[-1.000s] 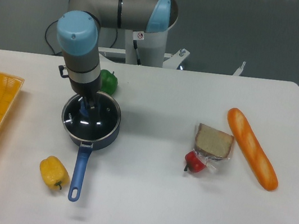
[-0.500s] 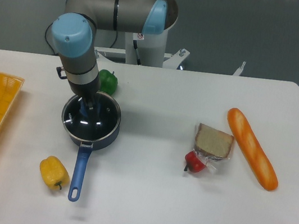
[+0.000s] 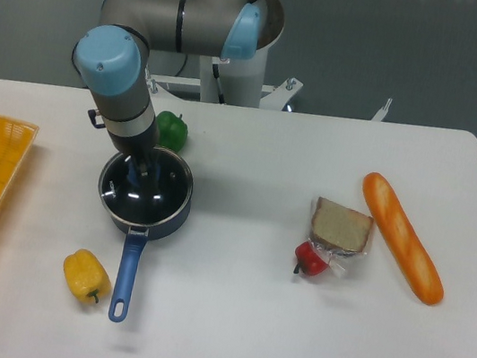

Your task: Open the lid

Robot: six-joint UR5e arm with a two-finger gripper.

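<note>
Since the earlier frames the arm has leaned a little further to the left and downward, its blue-capped joint drifting slightly closer to the pan, while the claw (image 3: 139,172) stays low over the middle of the lid (image 3: 148,190). That lid, dark glass with a metal rim, looks to sit flat and square on the blue pan (image 3: 166,216), whose long handle points toward the near edge of the table (image 3: 225,322). I see no gap between rim and pan, so the opening itself seems not yet done. Something blue shows between the dark fingers, which I take for the knob, but the wrist hides the tips, so I cannot tell whether the claw is closed on it or merely around it. By my reading the approach is finished and the grasp is either made or about to be; lifting the lid and setting it aside are left. Close by are a green pepper (image 3: 172,129) just behind the pan and a yellow pepper (image 3: 84,275) near the handle
</note>
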